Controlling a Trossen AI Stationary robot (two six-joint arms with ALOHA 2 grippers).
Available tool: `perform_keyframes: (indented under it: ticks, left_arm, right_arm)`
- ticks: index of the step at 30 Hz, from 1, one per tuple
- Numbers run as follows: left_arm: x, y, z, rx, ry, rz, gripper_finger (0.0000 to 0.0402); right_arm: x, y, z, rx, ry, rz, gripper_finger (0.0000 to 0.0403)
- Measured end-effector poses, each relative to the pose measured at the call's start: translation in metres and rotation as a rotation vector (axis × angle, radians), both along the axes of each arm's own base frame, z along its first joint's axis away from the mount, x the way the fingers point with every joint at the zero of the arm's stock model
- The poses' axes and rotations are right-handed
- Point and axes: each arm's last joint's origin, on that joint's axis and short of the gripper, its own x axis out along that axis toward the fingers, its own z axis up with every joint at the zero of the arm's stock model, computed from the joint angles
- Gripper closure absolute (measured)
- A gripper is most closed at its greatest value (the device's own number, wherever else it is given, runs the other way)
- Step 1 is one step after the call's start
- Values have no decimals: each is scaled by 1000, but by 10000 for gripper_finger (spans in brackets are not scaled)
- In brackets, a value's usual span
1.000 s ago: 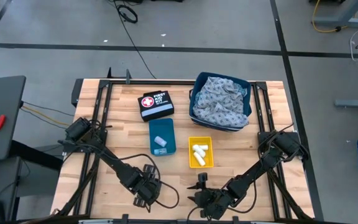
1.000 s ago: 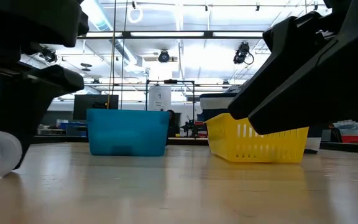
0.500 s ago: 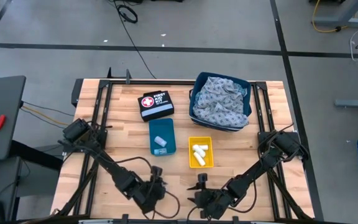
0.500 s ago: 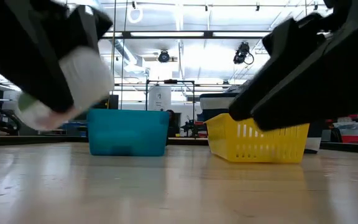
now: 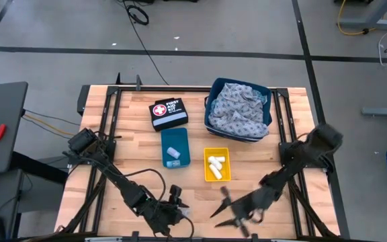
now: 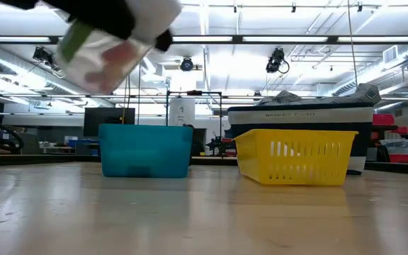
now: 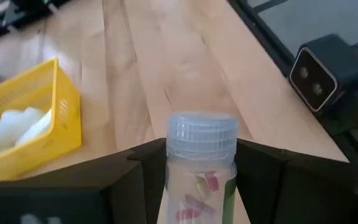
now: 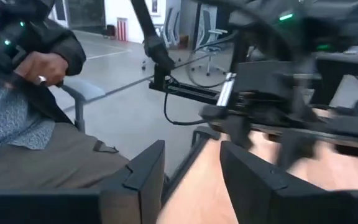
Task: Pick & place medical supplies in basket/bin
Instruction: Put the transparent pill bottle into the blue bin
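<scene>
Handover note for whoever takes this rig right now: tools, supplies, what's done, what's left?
Left tool: shut on a small clear bottle, lifted off the table near its front edge.
Right tool: open, empty, also near the front edge.
Done: white rolls lie in the yellow bin, two pale items in the teal bin, patterned cloth in the basket.
The pouch sits at the back.
Left: bin the bottle; which bin I cannot tell.
</scene>
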Motion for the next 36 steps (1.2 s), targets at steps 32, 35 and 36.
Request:
perform_keyframes:
  ticks: [32,35,36]
  left_arm:
    - [64,149,40,-360,-878,-154,246]
    - [46,178,30,-375,-886,-77,246]
    - [39,187,28,-371,-868,-48,246]
  right_arm:
    - [-117,-115,-19,110,-207,-123,275]
    - [-117,-116,-19,108,-208,-141,275]
    - [-117,-116,-19,108,-208,-145,275]
